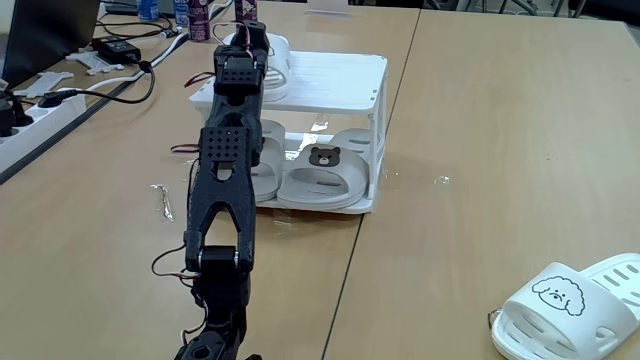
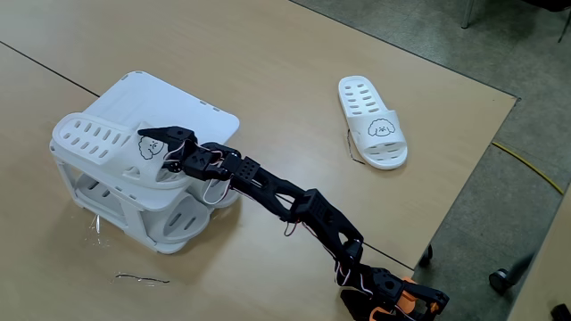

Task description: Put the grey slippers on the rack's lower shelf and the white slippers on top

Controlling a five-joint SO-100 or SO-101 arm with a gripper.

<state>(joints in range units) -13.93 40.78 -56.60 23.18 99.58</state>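
The white rack [image 1: 335, 80] [image 2: 183, 100] stands mid-table. Both grey slippers [image 1: 322, 172] [image 2: 189, 217] with bear faces lie side by side on its lower shelf [image 1: 318, 207]; my arm partly hides the left one in the fixed view from behind the arm. One white slipper [image 1: 276, 58] [image 2: 100, 143] lies on the top board at one side. My gripper [image 1: 249, 40] [image 2: 163, 147] is at its puppy-face strap and is part open. The other white slipper [image 1: 565, 305] [image 2: 373, 120] lies on the table, apart from the rack.
A power strip [image 1: 35, 115], an adapter and cables crowd the table's far left, with bottles [image 1: 198, 15] behind the rack. A thin wire [image 1: 162, 200] [image 2: 143, 279] lies beside the rack. The table edge [image 2: 464, 187] runs close behind the loose slipper.
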